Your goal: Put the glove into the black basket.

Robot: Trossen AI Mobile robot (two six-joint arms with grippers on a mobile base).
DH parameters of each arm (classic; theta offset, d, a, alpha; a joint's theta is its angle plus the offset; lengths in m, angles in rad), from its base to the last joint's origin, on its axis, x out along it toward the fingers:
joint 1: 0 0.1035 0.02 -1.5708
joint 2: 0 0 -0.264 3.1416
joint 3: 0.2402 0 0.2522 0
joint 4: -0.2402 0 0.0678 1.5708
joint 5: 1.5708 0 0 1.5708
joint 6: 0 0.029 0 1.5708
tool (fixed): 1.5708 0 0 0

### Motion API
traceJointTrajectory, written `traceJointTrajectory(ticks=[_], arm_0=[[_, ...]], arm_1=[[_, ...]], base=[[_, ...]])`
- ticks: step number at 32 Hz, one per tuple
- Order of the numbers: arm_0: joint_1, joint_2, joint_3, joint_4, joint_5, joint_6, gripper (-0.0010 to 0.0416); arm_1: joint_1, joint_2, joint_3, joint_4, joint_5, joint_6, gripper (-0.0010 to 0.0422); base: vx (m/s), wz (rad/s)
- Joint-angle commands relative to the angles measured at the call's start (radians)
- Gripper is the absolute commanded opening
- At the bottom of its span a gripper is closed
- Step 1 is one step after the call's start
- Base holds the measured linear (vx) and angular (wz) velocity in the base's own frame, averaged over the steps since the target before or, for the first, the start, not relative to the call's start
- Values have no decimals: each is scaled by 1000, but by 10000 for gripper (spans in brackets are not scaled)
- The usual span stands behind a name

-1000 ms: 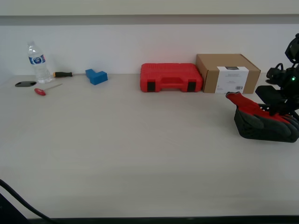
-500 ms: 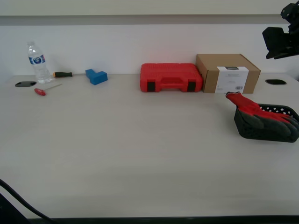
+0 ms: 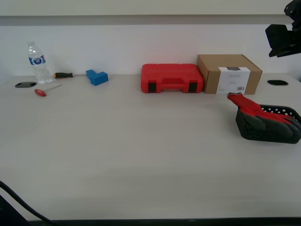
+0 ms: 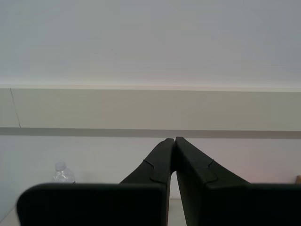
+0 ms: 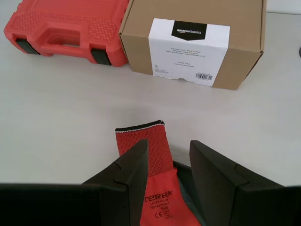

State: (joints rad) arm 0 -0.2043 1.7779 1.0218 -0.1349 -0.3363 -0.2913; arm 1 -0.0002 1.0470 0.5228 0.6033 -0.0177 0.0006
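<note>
This looks like a workshop or a lab bench. A long pale counter stands against a plain white wall. On it lie a red toolcase, two screwdrivers, a cardboard box with a printed label, and a water bottle.

The black basket runs off the exterior view's right edge. The glove fingertips are cut off there too.

The red glove with dark grey palm lies in the black perforated basket, its black-edged cuff apparently overhanging the rim.
</note>
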Motion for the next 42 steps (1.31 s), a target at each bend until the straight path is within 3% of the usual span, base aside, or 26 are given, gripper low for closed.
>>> traceJointTrajectory(ticks=[1, 42], arm_0=[[0, -1, 0, 0, -3, 0, 121], [0, -1, 0, 0, -3, 0, 121]], arm_1=[[0, 0, 1, 4, 0, 0, 0], [0, 0, 1, 4, 0, 0, 0]], base=[[0, 0], [0, 0]])
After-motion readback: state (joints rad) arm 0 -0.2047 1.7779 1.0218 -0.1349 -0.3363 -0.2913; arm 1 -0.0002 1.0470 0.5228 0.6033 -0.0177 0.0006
